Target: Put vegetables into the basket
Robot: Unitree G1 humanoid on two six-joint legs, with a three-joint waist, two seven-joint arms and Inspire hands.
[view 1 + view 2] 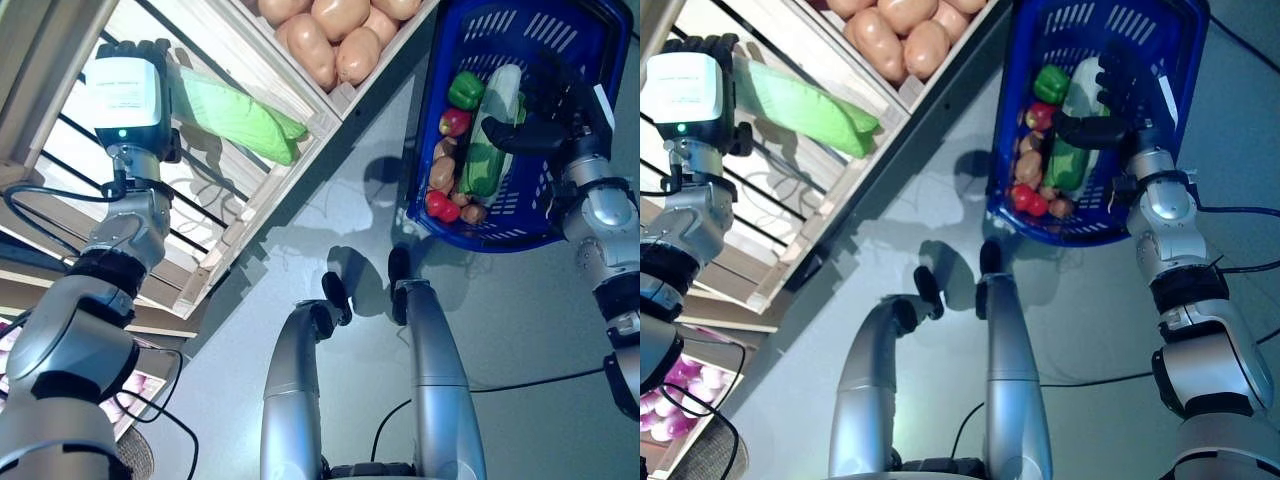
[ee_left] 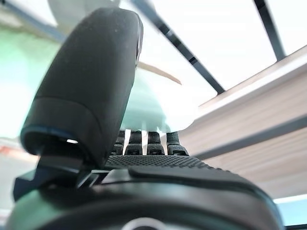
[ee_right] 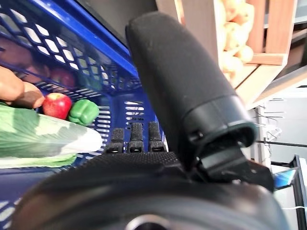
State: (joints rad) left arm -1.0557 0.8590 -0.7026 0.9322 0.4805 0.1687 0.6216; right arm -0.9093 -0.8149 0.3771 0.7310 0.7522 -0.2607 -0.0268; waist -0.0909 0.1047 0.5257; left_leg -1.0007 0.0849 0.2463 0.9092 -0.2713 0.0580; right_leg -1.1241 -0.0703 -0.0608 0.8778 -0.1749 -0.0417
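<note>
The blue plastic basket [image 1: 500, 25] stands on the floor at the upper right. In it lie a green pepper [image 1: 465, 90], a long green and white leafy vegetable [image 1: 495, 130], red round vegetables [image 1: 440, 205] and brown ones [image 1: 442, 172]. My right hand [image 1: 548, 100] is over the basket's right side with straight fingers and holds nothing; it also shows in the right wrist view [image 3: 139, 158] to the right of the pepper [image 3: 84, 111]. My left hand [image 1: 135, 48] is up at the wooden stand, open, right beside a light green leafy vegetable [image 1: 238, 115]. The left wrist view shows that vegetable [image 2: 153, 105] past the straight fingers [image 2: 144, 141].
The wooden stand [image 1: 255, 190] with slatted shelves and crates runs along the left and top. A crate edge [image 1: 345, 95] juts out near the basket. Grey floor [image 1: 520, 330] lies open between stand and basket.
</note>
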